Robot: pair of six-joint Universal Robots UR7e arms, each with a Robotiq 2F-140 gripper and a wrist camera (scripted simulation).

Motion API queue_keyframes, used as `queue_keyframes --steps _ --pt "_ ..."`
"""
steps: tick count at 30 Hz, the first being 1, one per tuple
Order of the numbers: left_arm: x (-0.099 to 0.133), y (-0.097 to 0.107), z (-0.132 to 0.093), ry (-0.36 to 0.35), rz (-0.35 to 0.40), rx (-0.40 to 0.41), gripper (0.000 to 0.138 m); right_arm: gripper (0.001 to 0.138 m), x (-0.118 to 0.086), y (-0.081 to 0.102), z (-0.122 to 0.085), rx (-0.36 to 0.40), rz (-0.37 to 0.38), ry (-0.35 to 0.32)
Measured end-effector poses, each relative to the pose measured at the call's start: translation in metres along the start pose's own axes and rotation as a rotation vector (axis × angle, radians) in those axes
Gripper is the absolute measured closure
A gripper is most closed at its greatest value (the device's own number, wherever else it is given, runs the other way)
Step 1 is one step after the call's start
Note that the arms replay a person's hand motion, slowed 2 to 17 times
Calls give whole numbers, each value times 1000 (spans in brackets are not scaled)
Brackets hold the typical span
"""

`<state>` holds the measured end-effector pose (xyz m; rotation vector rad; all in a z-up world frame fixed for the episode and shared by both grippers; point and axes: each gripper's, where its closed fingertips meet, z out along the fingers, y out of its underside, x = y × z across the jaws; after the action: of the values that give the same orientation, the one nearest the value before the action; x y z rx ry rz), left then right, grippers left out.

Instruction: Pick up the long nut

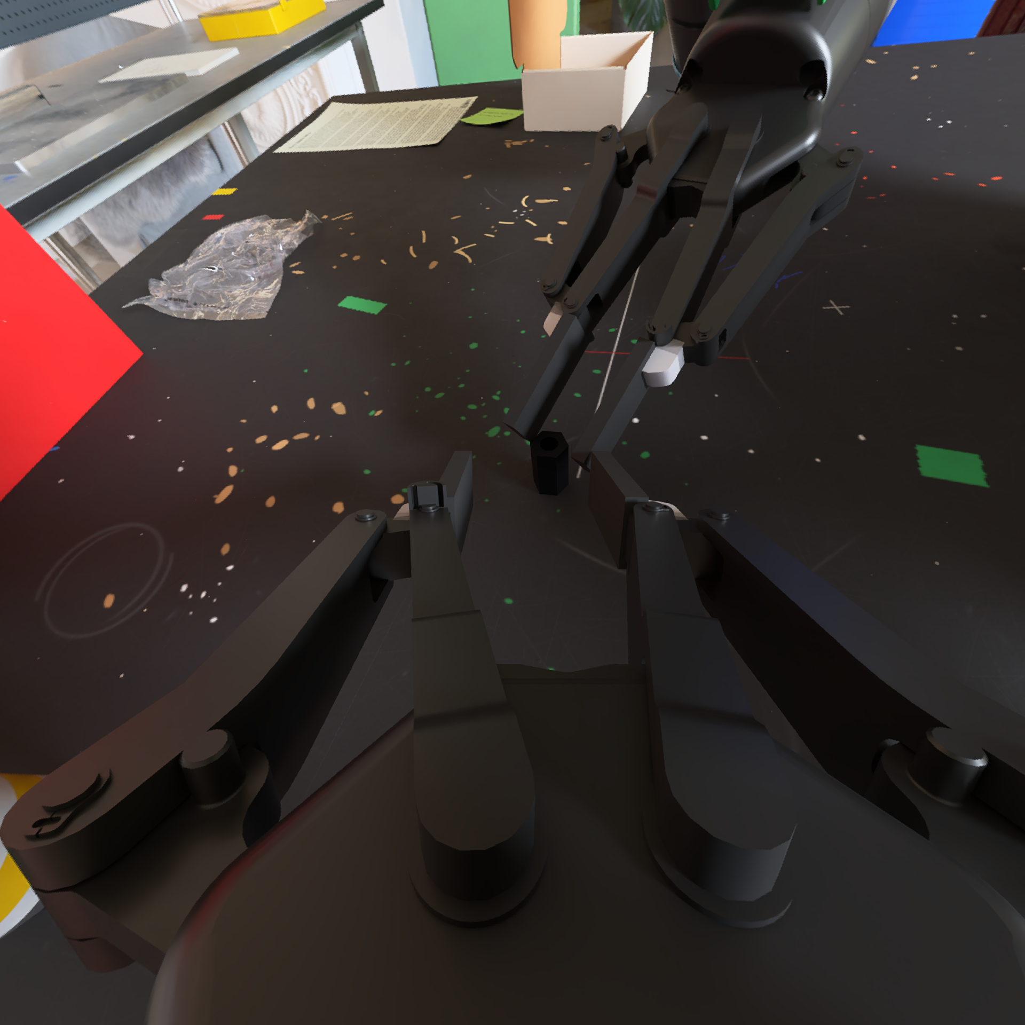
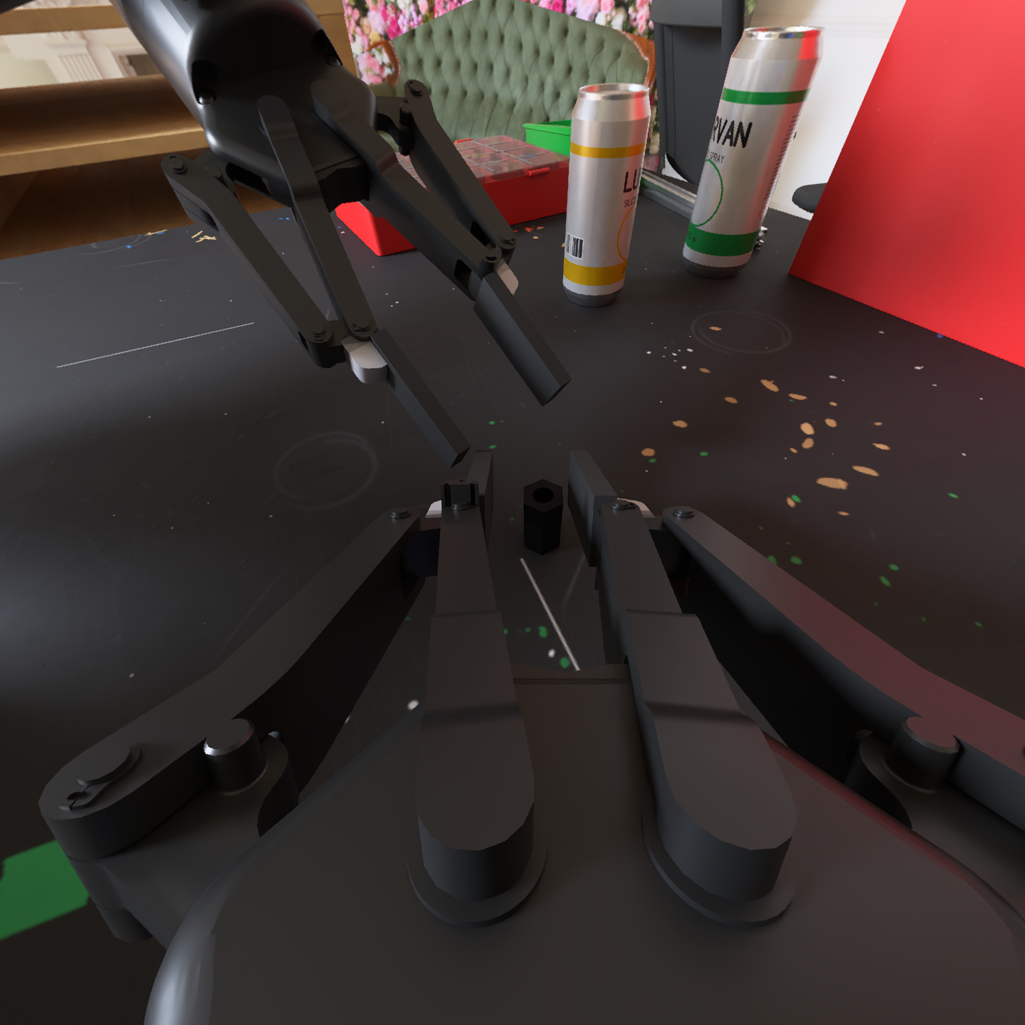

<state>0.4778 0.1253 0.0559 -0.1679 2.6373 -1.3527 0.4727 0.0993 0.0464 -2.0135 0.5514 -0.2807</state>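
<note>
Long black hexagonal nut (image 2: 542, 516) — matte, open bore on top, standing upright on the dark paint-speckled table (image 2: 166, 444), long axis vertical. Right gripper (image 2: 531, 488) straddles it, jaws apart, not touching. Left gripper (image 1: 531, 488) nearby — jaws apart, empty.

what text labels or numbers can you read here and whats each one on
I won't copy out the writing; here is where it stands.
silver can with yellow bands: large letters, small print, a barcode.
silver can with green bands: large letters, small print.
printed paper sheet: dense text, too small to read.
green sticky note: blurred.
long nut: none.
</note>
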Motion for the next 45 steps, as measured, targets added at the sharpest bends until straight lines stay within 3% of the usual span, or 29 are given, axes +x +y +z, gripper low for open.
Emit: queue_keyframes --steps 28,45 --pt "1 3 -3 -156 10 14 84 106 3 8 13 -98 -102 131" --pt "6 7 3 -117 7 6 97 107 0 5 6 -41 -135 104"
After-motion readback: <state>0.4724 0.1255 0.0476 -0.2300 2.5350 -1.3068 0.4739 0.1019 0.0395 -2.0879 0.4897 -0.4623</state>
